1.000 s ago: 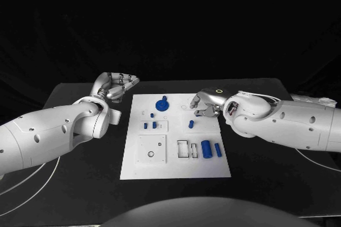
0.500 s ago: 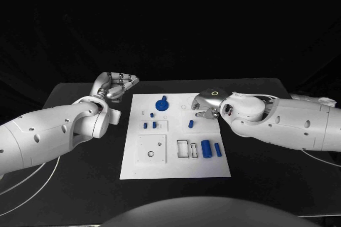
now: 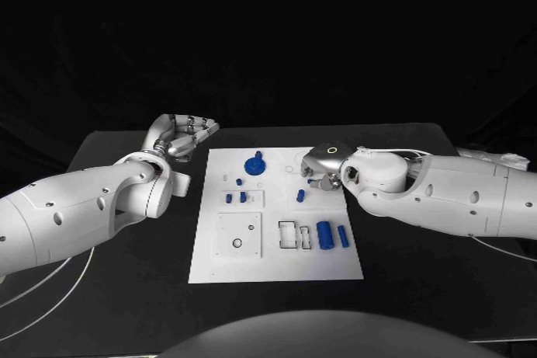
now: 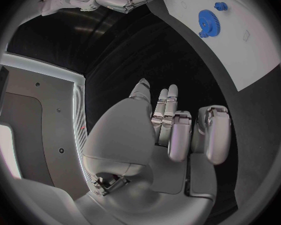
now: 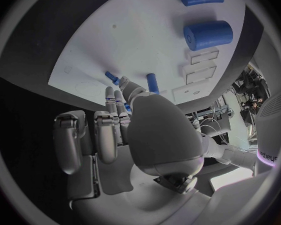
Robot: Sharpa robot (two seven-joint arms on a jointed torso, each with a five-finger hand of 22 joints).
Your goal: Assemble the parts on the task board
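1. On the black tabletop (image 3: 134, 296) I see the white board (image 3: 280, 257) lying in the middle, between my two arms.
2. My right hand (image 3: 321, 168) sits over the board's far right corner, fingers curled; I cannot tell whether they hold anything.
3. Just near-left of that hand a small blue peg (image 3: 301, 195) stands on the board.
4. My left hand (image 3: 182, 135) hangs off the board's far left corner, fingers curled in on nothing.
5. A blue gear (image 3: 256, 166) lies at the far middle.
6. Two blue cylinders (image 3: 326, 235) lie side by side at the near right, beside rectangular slots.
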